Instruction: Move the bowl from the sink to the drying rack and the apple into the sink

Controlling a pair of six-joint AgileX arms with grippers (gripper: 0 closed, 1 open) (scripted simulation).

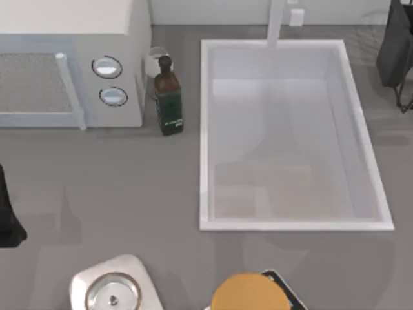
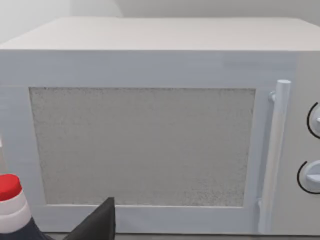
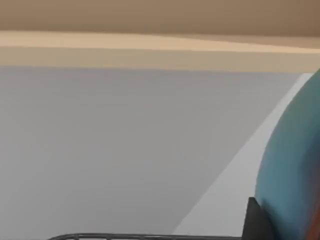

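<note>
The sink (image 1: 206, 135), a large white basin with a tap post at its far rim, lies right of centre in the top view with nothing in it. The blue bowl (image 3: 295, 160) sits close up in the right wrist view, pressed against one dark finger (image 3: 257, 222) of my right gripper, which is shut on it. A thin dark wire of the drying rack (image 3: 125, 236) runs just below. The drying rack (image 1: 395, 51) reaches in at the table's far right corner. My left arm (image 1: 8, 213) rests parked at the left edge. The apple is out of view.
A white microwave (image 1: 71, 64) stands at the back left, and the left wrist view faces its door (image 2: 145, 145). A dark bottle (image 1: 168, 97) stands between microwave and sink. A metal dish on a white base (image 1: 113, 294) and an orange-yellow round thing (image 1: 248, 294) sit at the front edge.
</note>
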